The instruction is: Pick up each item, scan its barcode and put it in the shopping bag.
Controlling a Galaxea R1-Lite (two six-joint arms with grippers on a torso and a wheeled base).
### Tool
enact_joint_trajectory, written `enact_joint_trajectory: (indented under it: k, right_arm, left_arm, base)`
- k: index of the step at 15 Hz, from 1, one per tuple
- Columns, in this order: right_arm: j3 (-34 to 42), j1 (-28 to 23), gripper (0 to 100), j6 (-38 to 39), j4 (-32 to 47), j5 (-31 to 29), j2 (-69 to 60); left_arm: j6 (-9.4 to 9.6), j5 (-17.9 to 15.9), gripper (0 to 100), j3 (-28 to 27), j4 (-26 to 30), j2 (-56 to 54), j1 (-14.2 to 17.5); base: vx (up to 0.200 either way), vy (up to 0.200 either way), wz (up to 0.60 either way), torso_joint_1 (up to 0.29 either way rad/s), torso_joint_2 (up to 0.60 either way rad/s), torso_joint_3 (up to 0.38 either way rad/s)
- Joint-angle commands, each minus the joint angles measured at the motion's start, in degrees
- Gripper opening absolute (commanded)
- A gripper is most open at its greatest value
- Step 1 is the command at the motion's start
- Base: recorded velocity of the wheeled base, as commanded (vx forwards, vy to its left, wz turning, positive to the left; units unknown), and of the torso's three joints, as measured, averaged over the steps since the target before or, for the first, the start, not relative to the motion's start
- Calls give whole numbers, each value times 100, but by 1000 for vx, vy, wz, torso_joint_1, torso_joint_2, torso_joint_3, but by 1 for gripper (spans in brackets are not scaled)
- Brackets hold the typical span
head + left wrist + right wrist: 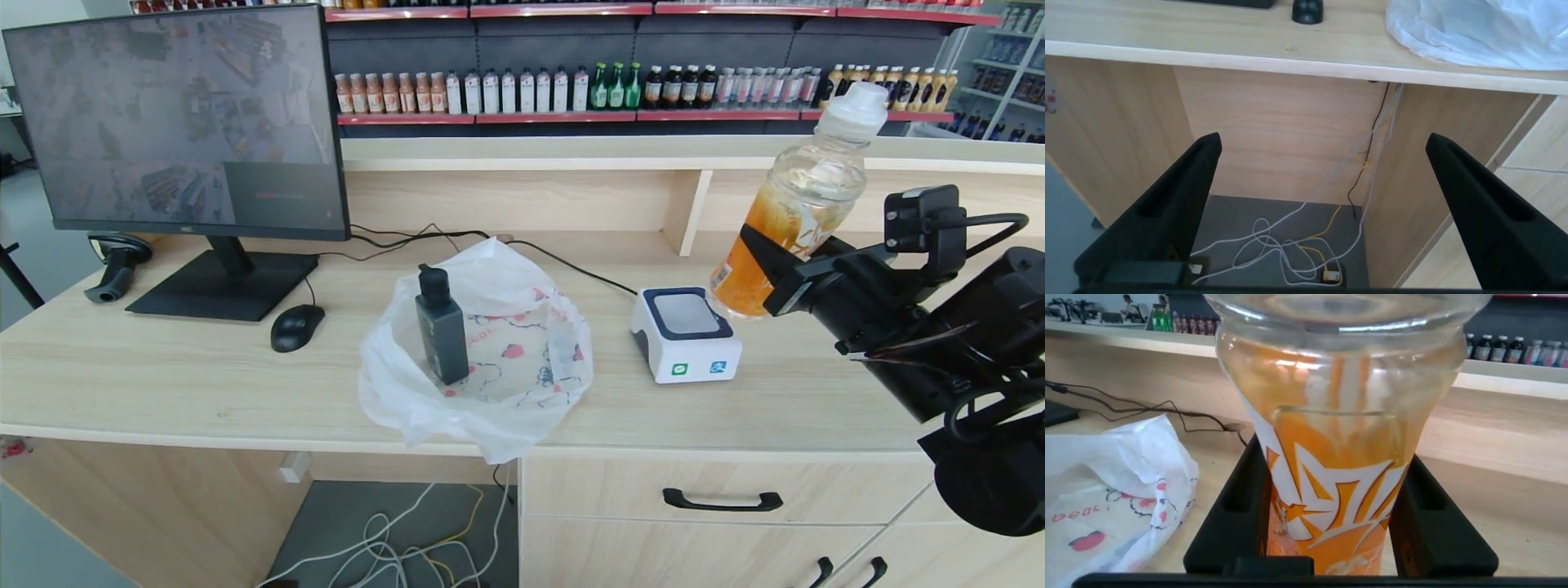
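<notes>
Right now our right gripper point(775, 273) is clamped on the lower, labelled part of the clear plastic bottle of orange drink with a white cap point(804, 192). Its two black fingers press against either side of the label, as the right wrist view confirms. The bottle is held off the pale wooden counter point(163, 367), tilted with the cap leaning up and away. Its base is just beside the far right corner of the white box scanner with the dark glass top point(684, 331). Our left gripper point(1323, 143) hangs below the counter's edge, fingers spread wide and empty.

We judge the step in hand to be the bagging. To do it well, we should carry the bottle leftwards past the scanner to over the open bag and lower it in. We cannot tell where the barcode lies on the label. The fingers may even be covering it. The crumpled white plastic shopping bag with red print point(498, 273) lies just left of the scanner, and a dark grey bottle with a black cap point(442, 327) already stands upright in it.
</notes>
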Motion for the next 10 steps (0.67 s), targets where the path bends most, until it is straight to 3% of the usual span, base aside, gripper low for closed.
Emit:
enact_joint_trajectory:
  k: [1, 4, 10]
  right_arm:
    - [-36, -20, 0, -1, -12, 0, 36]
    - [-124, -11, 0, -1, -12, 9, 54]
    - [-53, -2, 0, -1, -12, 9, 10]
  left_arm:
    - [1, -2, 100, 0, 1, -2, 1]
    - [1, -2, 100, 0, 1, -2, 1]
    - [1, -2, 100, 0, 1, -2, 1]
  base:
    - [0, 200, 0, 7, 7, 2]
    - [0, 0, 0, 0, 0, 0]
    - [0, 0, 600, 6, 1, 2]
